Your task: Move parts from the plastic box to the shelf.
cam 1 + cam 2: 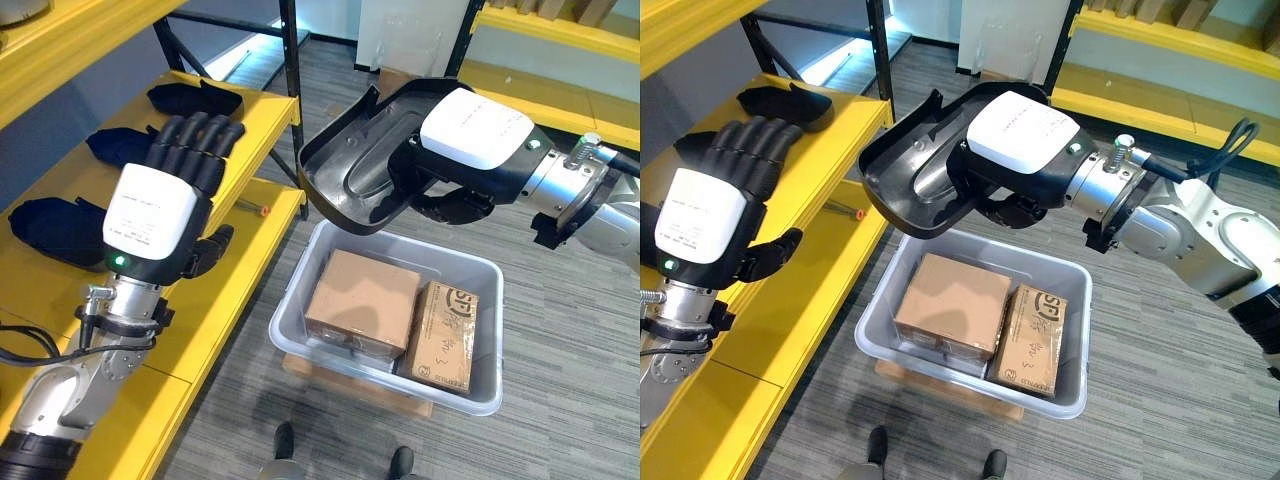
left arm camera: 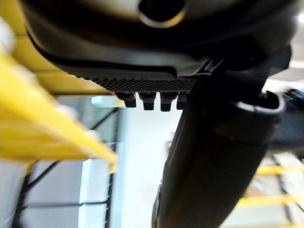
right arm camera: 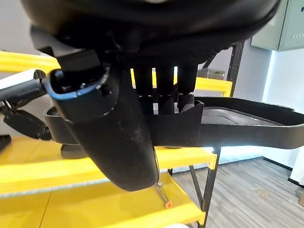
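My right hand (image 1: 470, 130) is shut on a black moulded plastic part (image 1: 355, 165), held tilted in the air above the far left corner of the grey plastic box (image 1: 487, 270). In the right wrist view its fingers (image 3: 166, 90) curl over the part's rim (image 3: 247, 128) and the thumb presses from the other side. My left hand (image 1: 150, 215) hovers open, fingers straight, over the yellow shelf (image 1: 225, 290). On that shelf lie three black parts: one far (image 1: 195, 97), one in the middle (image 1: 115, 145), one near (image 1: 50, 230).
The box holds two cardboard cartons (image 1: 362, 300) (image 1: 440, 335) and sits on a low wooden stand. A small orange-tipped tool (image 1: 262, 210) lies by the shelf's front edge. Black shelf posts (image 1: 290, 60) rise behind. A person's shoes (image 1: 285, 440) stand on the floor close by.
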`<state>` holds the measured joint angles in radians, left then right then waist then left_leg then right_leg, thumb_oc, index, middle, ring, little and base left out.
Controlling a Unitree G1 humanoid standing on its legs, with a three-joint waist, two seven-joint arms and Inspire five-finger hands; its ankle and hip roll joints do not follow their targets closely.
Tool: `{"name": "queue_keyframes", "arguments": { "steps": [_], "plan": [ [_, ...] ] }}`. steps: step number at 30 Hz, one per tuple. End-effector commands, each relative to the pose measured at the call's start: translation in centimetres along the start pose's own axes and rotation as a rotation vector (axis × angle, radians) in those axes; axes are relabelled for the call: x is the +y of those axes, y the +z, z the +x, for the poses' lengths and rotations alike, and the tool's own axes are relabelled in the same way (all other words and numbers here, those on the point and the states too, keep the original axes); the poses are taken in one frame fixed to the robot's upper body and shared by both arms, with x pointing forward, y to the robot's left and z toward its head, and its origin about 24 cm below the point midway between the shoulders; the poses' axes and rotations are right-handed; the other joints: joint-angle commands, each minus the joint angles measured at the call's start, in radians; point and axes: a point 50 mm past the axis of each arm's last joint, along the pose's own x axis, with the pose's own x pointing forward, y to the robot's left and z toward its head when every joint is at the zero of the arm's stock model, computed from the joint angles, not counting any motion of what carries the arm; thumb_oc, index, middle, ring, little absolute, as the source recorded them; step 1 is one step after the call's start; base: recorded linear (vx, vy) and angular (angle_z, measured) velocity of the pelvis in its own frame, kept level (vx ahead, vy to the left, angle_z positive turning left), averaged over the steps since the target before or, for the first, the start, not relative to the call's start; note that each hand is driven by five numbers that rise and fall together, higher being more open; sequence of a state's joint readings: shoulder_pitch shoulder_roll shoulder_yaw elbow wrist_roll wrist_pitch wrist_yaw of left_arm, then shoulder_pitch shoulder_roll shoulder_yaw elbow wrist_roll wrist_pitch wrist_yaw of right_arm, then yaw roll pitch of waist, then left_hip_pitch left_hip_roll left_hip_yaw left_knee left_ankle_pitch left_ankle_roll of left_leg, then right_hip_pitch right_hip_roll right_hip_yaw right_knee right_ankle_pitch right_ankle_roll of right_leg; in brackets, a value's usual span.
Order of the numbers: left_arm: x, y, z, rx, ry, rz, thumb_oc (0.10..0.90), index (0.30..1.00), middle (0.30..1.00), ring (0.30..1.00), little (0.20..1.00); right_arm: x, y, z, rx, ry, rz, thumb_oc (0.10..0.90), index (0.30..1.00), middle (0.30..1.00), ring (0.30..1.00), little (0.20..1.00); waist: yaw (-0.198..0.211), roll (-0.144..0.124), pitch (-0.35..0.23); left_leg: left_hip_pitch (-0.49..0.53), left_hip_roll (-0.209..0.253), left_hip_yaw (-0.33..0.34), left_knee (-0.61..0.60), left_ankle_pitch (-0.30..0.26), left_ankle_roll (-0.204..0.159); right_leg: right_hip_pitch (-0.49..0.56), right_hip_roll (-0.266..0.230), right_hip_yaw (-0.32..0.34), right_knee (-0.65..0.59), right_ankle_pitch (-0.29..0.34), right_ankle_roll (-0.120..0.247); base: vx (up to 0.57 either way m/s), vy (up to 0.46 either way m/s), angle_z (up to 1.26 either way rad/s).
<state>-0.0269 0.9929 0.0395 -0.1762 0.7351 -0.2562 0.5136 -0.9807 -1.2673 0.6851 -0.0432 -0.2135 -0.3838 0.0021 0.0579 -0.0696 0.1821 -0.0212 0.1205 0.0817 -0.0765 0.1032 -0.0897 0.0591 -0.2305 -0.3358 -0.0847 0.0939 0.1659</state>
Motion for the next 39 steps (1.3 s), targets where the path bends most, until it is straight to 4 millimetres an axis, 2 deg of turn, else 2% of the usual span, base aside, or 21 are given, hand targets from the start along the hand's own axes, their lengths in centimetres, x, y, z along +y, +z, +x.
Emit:
{"name": "queue_keyframes", "arguments": {
  "steps": [1, 8, 22, 30, 39],
  "plan": [
    [2.2, 1.2, 1.9, -0.127, 0.156, 0.042, 0.900, 1.000, 1.000, 1.000, 1.000, -3.8, 0.4, 1.3, -0.043, -0.281, 0.061, 0.400, 0.300, 0.300, 0.300, 0.300, -0.013, -0.032, -0.189, 0.045, 0.089, 0.020, -0.011, -0.060, -0.058, 0.002, -0.021, 0.042, 0.041, -0.041, 0.058, -0.01, 0.004, -0.06],
    [2.0, 2.9, 2.9, -0.215, 0.182, 0.053, 0.900, 1.000, 1.000, 1.000, 1.000, -3.9, 0.8, 2.1, -0.069, -0.334, 0.080, 0.400, 0.300, 0.300, 0.300, 0.300, -0.031, -0.026, -0.197, 0.059, 0.094, 0.035, -0.011, -0.068, -0.058, 0.004, -0.018, 0.060, 0.035, -0.043, 0.056, 0.01, 0.007, -0.06],
    [1.4, 4.2, 3.5, -0.275, 0.179, 0.054, 0.900, 1.000, 1.000, 1.000, 1.000, -4.5, 1.6, 2.7, -0.113, -0.375, 0.082, 0.400, 0.300, 0.300, 0.300, 0.300, -0.048, -0.027, -0.199, 0.070, 0.093, 0.050, -0.011, -0.079, -0.053, 0.000, -0.015, 0.085, 0.027, -0.044, 0.054, 0.00, 0.004, -0.03],
    [1.5, 3.2, 2.6, -0.179, 0.211, 0.073, 0.900, 1.000, 1.000, 1.000, 1.000, -4.1, 1.1, 2.5, -0.083, -0.372, 0.077, 0.400, 0.300, 0.300, 0.300, 0.300, -0.046, -0.031, -0.201, 0.085, 0.092, 0.059, -0.011, -0.088, -0.048, 0.004, -0.012, 0.100, 0.026, -0.050, 0.053, 0.01, 0.010, -0.11],
    [2.8, 1.4, 1.1, -0.037, 0.286, 0.106, 0.900, 1.000, 1.000, 1.000, 1.000, -3.5, 0.3, 1.6, -0.031, -0.360, 0.072, 0.400, 0.300, 0.300, 0.300, 0.300, -0.033, -0.033, -0.199, 0.087, 0.091, 0.058, -0.011, -0.090, -0.047, 0.010, -0.013, 0.094, 0.024, -0.051, 0.052, 0.00, 0.000, 0.00]
  ]
}}
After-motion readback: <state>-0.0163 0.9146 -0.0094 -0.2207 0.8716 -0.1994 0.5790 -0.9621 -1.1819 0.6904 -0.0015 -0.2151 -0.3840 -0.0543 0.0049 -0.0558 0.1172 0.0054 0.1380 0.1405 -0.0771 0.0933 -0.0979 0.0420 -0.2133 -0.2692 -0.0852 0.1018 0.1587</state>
